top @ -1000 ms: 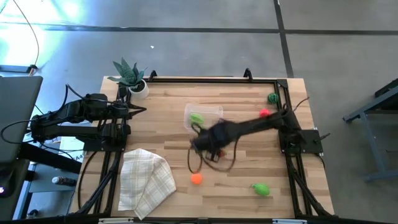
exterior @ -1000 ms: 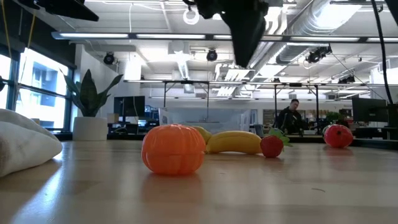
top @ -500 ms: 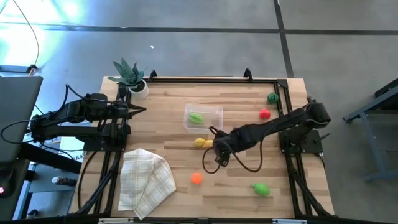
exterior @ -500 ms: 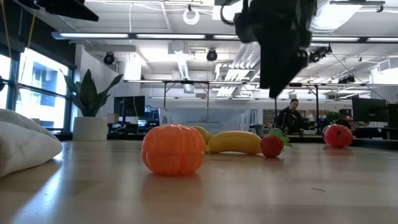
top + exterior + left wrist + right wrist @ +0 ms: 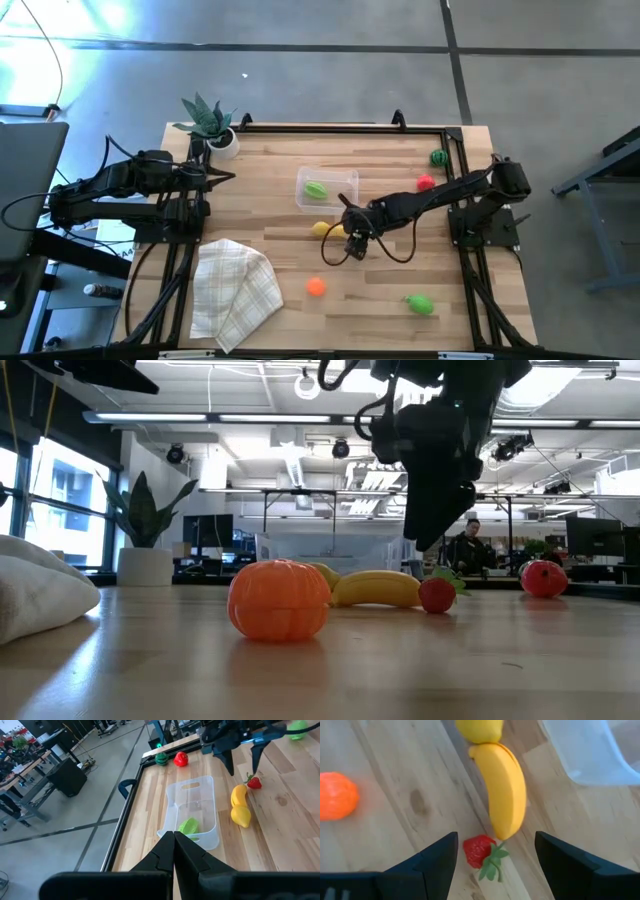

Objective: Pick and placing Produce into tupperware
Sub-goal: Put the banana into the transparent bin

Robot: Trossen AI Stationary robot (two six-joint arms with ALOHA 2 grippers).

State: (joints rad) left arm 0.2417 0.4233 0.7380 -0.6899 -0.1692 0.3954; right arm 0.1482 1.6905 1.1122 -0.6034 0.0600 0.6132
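**A:** Wooden table point(image 5: 270, 170) in high view. Right gripper point(image 5: 352, 238) at centre, hanging just beside the banana point(image 5: 337, 230) and lemon point(image 5: 320, 229), below the tupperware point(image 5: 345, 180). Fingers spread, nothing held. Green piece point(image 5: 316, 189) inside the container. Orange piece point(image 5: 316, 287) and a second green piece point(image 5: 420, 304) near the front edge; red piece point(image 5: 426, 183) and dark green piece point(image 5: 438, 157) near the back right corner. Left gripper point(image 5: 222, 177) parked at left edge, by the potted plant point(image 5: 208, 122). Checked cloth point(image 5: 235, 290) front left.

**B:** Low view?

**A:** Orange point(image 5: 279, 600) nearest, banana point(image 5: 378, 589) and strawberry point(image 5: 437, 595) behind. Right gripper point(image 5: 434, 510) above them, clear of the tabletop.

**B:** Left wrist?

**A:** Left fingers point(image 5: 165, 857) pressed together at the tip, empty. Tupperware point(image 5: 205, 784) just ahead, green piece point(image 5: 188, 826) in it.

**B:** Right wrist?

**A:** Right fingers point(image 5: 437, 855) wide apart, straddling strawberry point(image 5: 476, 851) and the banana's point(image 5: 506, 787) end. No contact. Tupperware corner point(image 5: 590, 750) off to one side.
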